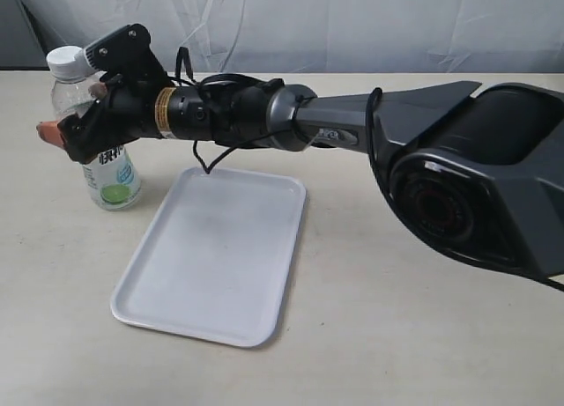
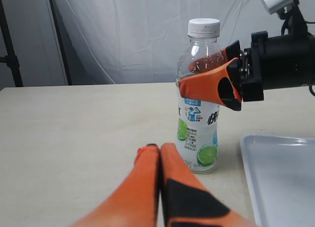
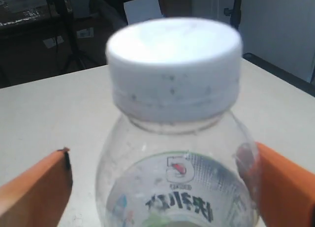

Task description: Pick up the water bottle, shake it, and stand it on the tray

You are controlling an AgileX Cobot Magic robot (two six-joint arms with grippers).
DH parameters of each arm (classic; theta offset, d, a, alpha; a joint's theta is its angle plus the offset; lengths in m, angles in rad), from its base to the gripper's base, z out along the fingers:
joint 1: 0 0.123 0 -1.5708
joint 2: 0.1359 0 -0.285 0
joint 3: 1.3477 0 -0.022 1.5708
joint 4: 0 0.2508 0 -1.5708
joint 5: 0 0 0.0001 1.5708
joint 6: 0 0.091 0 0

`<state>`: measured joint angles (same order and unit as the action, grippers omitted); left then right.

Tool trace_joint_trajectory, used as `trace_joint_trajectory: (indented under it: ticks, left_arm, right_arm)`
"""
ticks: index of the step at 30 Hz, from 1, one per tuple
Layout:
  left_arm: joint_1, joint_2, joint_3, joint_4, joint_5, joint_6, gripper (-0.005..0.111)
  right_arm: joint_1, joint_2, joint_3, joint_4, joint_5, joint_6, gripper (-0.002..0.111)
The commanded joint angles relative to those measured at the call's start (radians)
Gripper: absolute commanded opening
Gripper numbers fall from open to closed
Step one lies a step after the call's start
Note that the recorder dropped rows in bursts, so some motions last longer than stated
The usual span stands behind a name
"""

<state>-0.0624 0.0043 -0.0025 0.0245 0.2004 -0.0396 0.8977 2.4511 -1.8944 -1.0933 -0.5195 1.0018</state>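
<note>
Just off the tray's (image 1: 211, 256) far corner, on the side away from the robot's right arm, the water bottle (image 1: 113, 177) stands upright on the table (image 1: 397, 335), close to the rim but not on the tray. Its white cap (image 1: 69, 61) is screwed on, which matters if it is to be shaken.

The right gripper (image 2: 191, 77) reaches across above the tray's far end and straddles the bottle high up, at the shoulder above the label. Its jaws are spread to either side. From its wrist camera one orange finger (image 3: 288, 187) looks to be against the plastic, while the other (image 3: 34, 192) shows a gap, so I would call this a bracket and not yet a grip. Taking the bottle that high leaves the base free, which should help when it is set down.

The left gripper (image 2: 158, 148) hovers well above the table on the bottle's side of the tray, its fingers pressed together on nothing, apparently kept clear of the job.

To my eye the pick-up is barely begun: closing, lifting, shaking and standing the bottle on the bare tray all lie ahead. The thin wall may give under a squeeze.
</note>
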Motion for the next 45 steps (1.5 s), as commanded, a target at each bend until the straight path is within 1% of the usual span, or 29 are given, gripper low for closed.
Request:
trace_joint_trajectory:
  ticks: [1,5,6,7,8,9,10,12,13,15,18,21,24,27,30,32,33,34,35,37,38,40,42,45]
  left_arm:
    - [0.001,-0.004,0.003,0.003,-0.017,-0.004,0.000]
    - [0.001,-0.004,0.003,0.003,-0.017,-0.004,0.000]
    - [0.001,-0.004,0.003,0.003,-0.017,-0.004,0.000]
    - [0.001,-0.004,0.003,0.003,-0.017,-0.004,0.000]
    - [0.001,-0.004,0.003,0.003,-0.017,-0.004,0.000]
    - [0.001,-0.004,0.003,0.003,-0.017,-0.004,0.000]
    - [0.001,-0.004,0.003,0.003,-0.017,-0.004,0.000]
    - [0.001,-0.004,0.003,0.003,-0.017,-0.004,0.000]
    - [0.001,-0.004,0.003,0.003,-0.017,-0.004,0.000]
    - [0.001,-0.004,0.003,0.003,-0.019,-0.004,0.000]
    - [0.001,-0.004,0.003,0.003,-0.019,-0.004,0.000]
    - [0.001,-0.004,0.003,0.003,-0.019,-0.004,0.000]
    - [0.001,-0.004,0.003,0.003,-0.019,-0.004,0.000]
    - [0.001,-0.004,0.003,0.003,-0.019,-0.004,0.000]
    - [0.001,-0.004,0.003,0.003,-0.019,-0.004,0.000]
    - [0.001,-0.004,0.003,0.003,-0.019,-0.004,0.000]
    - [0.001,-0.004,0.003,0.003,-0.019,-0.004,0.000]
    - [0.001,-0.004,0.003,0.003,-0.019,-0.004,0.000]
    - [0.001,-0.004,0.003,0.003,-0.019,-0.004,0.000]
    - [0.001,-0.004,0.003,0.003,-0.019,-0.004,0.000]
    - [0.001,-0.004,0.003,0.003,-0.019,-0.004,0.000]
    - [0.001,-0.004,0.003,0.003,-0.019,-0.004,0.000]
    - [0.001,-0.004,0.003,0.003,-0.019,-0.004,0.000]
    - [0.001,-0.004,0.003,0.003,-0.019,-0.004,0.000]
  right_arm:
    - [0.000,0.012,-0.006,0.007,0.008,-0.009,0.089]
    - [0.000,0.019,-0.006,0.007,0.017,-0.009,0.088]
    - [0.000,0.019,-0.006,0.007,0.023,-0.009,0.085]
    - [0.002,0.019,-0.006,0.007,0.035,-0.009,0.078]
    - [0.004,0.019,-0.006,0.007,0.052,-0.009,0.071]
    - [0.003,0.019,-0.006,0.007,0.069,-0.009,0.058]
    - [0.006,0.019,-0.006,0.007,0.070,-0.009,0.043]
    - [0.011,0.019,-0.006,0.007,0.068,-0.007,0.004]
    - [0.013,0.019,-0.006,0.015,0.061,0.006,0.002]
    - [0.013,0.019,-0.019,0.023,0.029,0.006,0.003]
    - [0.013,-0.014,-0.030,0.023,0.022,0.029,-0.001]
    - [0.013,-0.098,-0.030,0.017,0.073,0.029,-0.001]
    - [0.013,-0.205,-0.030,-0.061,0.162,0.077,-0.001]
    - [0.014,-0.328,-0.021,-0.210,0.260,0.262,-0.001]
    - [0.014,-0.470,0.027,-0.448,0.242,0.500,-0.001]
    - [0.014,-0.557,0.096,-0.651,0.183,0.702,-0.001]
    - [0.014,-0.585,0.151,-0.651,0.153,0.758,-0.001]
    - [0.010,-0.619,0.225,-0.651,0.107,0.769,-0.001]
    - [0.010,-0.637,0.308,-0.651,0.100,0.765,-0.001]
    - [0.010,-0.662,0.482,-0.651,0.180,0.760,-0.001]
    - [0.010,-0.667,0.542,-0.651,0.248,0.760,-0.001]
    - [0.012,-0.683,0.649,-0.651,0.310,0.760,-0.001]
    - [0.012,-0.726,0.690,-0.651,0.298,0.760,-0.001]
    - [0.012,-0.847,0.681,-0.651,0.307,0.729,-0.001]
